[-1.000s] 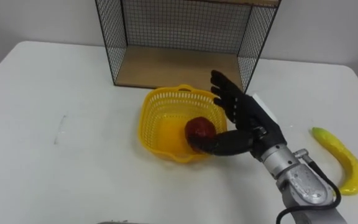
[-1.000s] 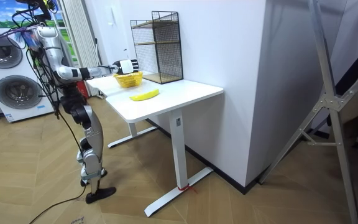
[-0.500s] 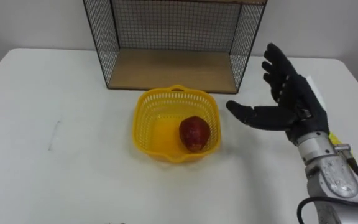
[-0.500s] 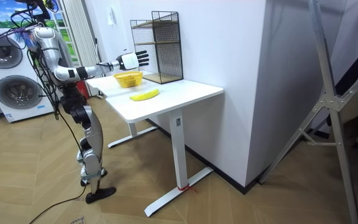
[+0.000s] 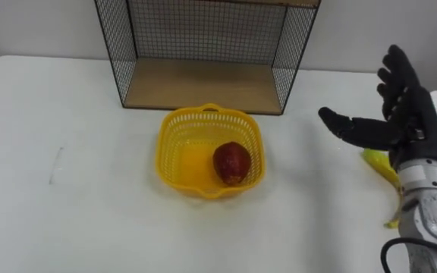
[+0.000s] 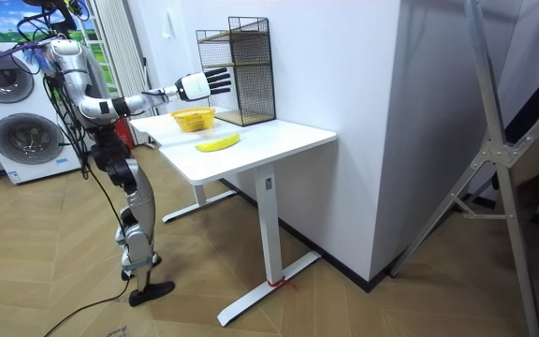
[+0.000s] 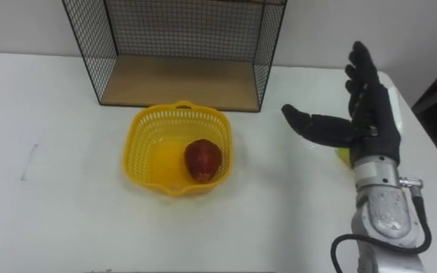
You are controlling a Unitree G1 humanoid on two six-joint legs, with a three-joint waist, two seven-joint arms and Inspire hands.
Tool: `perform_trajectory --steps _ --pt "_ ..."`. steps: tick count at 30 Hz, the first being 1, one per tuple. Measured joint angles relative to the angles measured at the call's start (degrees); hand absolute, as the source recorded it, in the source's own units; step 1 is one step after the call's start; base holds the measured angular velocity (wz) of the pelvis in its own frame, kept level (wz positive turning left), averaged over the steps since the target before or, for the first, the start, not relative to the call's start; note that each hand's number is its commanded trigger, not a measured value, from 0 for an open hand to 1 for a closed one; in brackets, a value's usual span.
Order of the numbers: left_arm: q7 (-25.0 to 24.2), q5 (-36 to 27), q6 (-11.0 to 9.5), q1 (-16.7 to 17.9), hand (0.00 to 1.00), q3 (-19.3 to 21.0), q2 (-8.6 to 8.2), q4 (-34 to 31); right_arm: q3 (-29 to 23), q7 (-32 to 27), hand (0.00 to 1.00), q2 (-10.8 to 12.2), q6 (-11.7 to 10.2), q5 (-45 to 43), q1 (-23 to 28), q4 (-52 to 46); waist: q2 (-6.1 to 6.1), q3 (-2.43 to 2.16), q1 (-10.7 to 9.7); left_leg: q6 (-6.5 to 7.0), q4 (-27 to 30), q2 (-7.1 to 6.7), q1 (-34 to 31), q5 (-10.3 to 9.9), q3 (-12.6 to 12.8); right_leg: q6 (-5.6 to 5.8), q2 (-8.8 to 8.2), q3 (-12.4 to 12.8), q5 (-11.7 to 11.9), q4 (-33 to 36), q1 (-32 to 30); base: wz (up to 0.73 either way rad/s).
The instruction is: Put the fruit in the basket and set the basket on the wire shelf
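A yellow plastic basket [image 5: 177, 142] [image 7: 146, 136] [image 6: 193, 119] stands on the white table, just in front of the wire shelf [image 5: 203, 45] [image 7: 177, 42] [image 6: 237, 70]. A red apple [image 5: 232, 162] [image 7: 202, 159] lies inside the basket at its right side. My right hand [image 5: 400, 117] [image 7: 366, 117] [image 6: 199, 85] hovers open above the table, well to the right of the basket, holding nothing. A yellow banana [image 5: 379, 168] [image 7: 343, 155] [image 6: 218, 142] lies on the table under that hand, mostly hidden by it.
The wire shelf has a wooden bottom board [image 5: 203, 83] and stands against the wall at the back of the table [image 5: 67, 197]. In the room view I stand at the table's long front side, with washing machines [image 6: 17, 122] behind me.
My right hand let go of the apple in the basket, rose and swung right, over the banana. The head camera shifted slightly too.
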Motion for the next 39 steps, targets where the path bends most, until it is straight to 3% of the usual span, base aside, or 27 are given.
perform_trajectory --steps 8,13,15,33,39 --pt "0.0 0.0 0.5 0.4 0.00 -0.1 0.44 -0.1 -2.7 -4.2 0.00 -2.1 0.0 -4.6 0.0 6.6 -0.30 0.11 -0.9 0.00 0.0 0.03 0.2 0.0 0.0 0.00 0.02 0.0 0.0 0.0 0.3 0.00" --pt "0.0 -0.2 2.1 0.8 0.00 -1.2 0.67 -0.7 -2.7 -6.5 0.00 -2.7 1.1 -6.7 -0.3 14.2 -0.63 0.34 -1.0 0.00 -0.2 0.06 0.6 0.0 0.3 0.00 0.05 0.7 0.0 0.1 0.3 -0.05" --pt "0.0 -0.1 2.7 1.2 0.00 -1.2 0.59 -1.8 -2.7 -7.3 0.00 -2.7 2.0 -7.3 -0.3 14.6 -0.65 0.38 -1.1 0.01 -0.3 0.05 0.5 0.0 0.3 0.01 0.06 0.8 0.0 0.1 0.1 -0.06" --pt "0.0 0.0 4.2 3.6 0.00 -1.0 0.62 -7.1 -2.7 -9.9 0.00 -2.7 2.6 -8.3 -1.1 14.9 -0.57 0.31 -1.2 0.01 -0.7 0.06 1.2 0.0 0.6 0.01 0.26 1.5 0.0 0.0 -0.1 -0.01" --pt "-0.3 0.0 4.2 3.6 0.00 1.3 0.63 -6.8 -3.1 -8.3 0.00 -2.7 2.6 -8.7 -1.0 15.3 -0.82 0.19 -1.1 0.01 -0.4 0.06 1.3 0.0 0.5 0.01 0.21 1.5 0.0 0.0 -0.1 0.00"
